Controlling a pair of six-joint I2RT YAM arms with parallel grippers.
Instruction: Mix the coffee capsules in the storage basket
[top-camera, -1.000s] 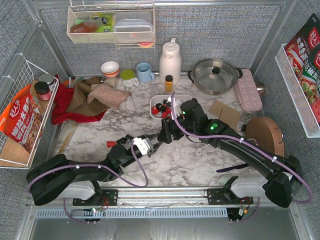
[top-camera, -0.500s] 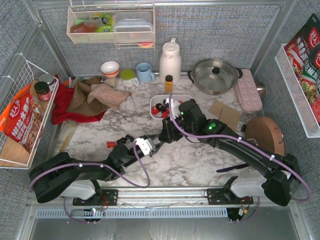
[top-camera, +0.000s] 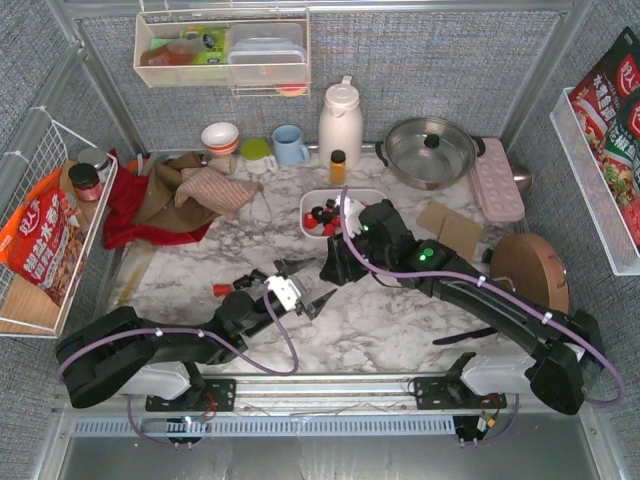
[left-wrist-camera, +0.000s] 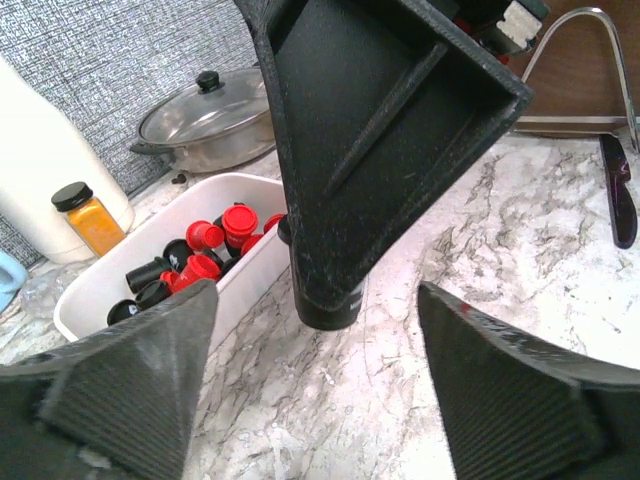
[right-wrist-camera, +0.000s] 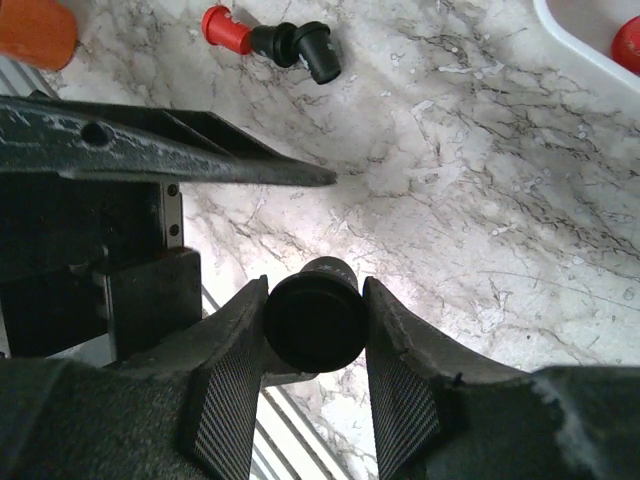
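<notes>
- Fingers (left-wrist-camera: 120, 390) of your left gripper (top-camera: 303, 285) stand wide apart with nothing between them, well above the middle of the marble counter (top-camera: 385, 338). I judge they are spread to keep clear of what the other arm carries.
- At one o'clock from it in the overhead view, and close, your right gripper (right-wrist-camera: 313, 298) is clamped narrow on a black pod (right-wrist-camera: 313, 320). Its pads press the pod's sides, and the round end faces the wrist camera. The pod hangs clear of the counter, so that grip alone bears it.
- At nine o'clock from the left gripper, a red pod (top-camera: 222, 289) lies loose on the counter with black ones (right-wrist-camera: 300, 45) right beside it. They are outside the basket and probably yours to collect later.
- At twelve o'clock from the right gripper, just beyond it, sits the white basket (left-wrist-camera: 240, 285), with red and black pods (left-wrist-camera: 205, 262) jumbled together inside. The held pod looks bound for it. The right arm is the nearer one, which would explain why it does the carrying.
- Farther on at twelve o'clock, an orange spice jar (left-wrist-camera: 88, 215) and a white flask (top-camera: 340, 120) stand just behind the basket. A lidded pot (left-wrist-camera: 205, 115) sits at one o'clock. Keep your drop short of all three.
</notes>
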